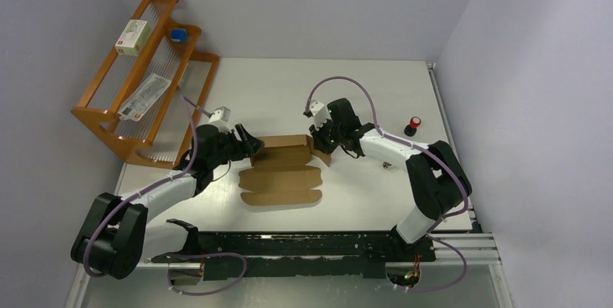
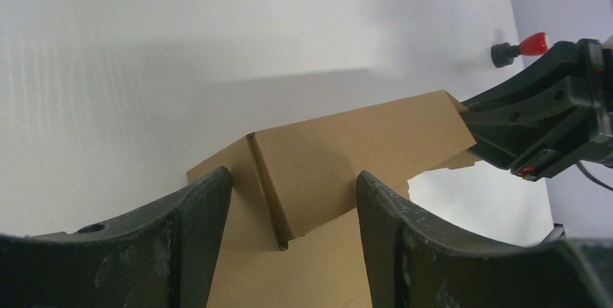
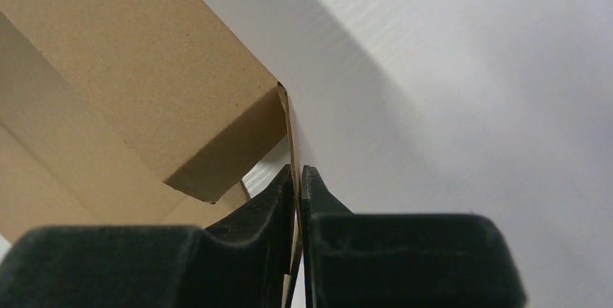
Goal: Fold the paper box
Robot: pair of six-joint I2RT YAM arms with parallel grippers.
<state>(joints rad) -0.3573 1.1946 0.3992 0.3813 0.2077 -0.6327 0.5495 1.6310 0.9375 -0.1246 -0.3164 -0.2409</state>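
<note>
The paper box (image 1: 283, 169) is a brown cardboard die-cut sheet in the middle of the table, its far panel folded upright. My left gripper (image 1: 254, 144) is open at the sheet's far left corner; in the left wrist view its fingers (image 2: 199, 214) straddle the raised panel's left end (image 2: 303, 178) without touching. My right gripper (image 1: 321, 143) is shut on the thin side flap at the box's far right end; the right wrist view shows the flap edge (image 3: 291, 134) pinched between the jaws, with the raised panel (image 3: 130, 62) to the left.
An orange wooden rack (image 1: 148, 77) stands at the back left with a small white box (image 1: 133, 37), a blue object (image 1: 177, 34) and a packet. A red-topped black knob (image 1: 413, 125) sits behind the right arm. A black rail (image 1: 289, 246) runs along the near edge.
</note>
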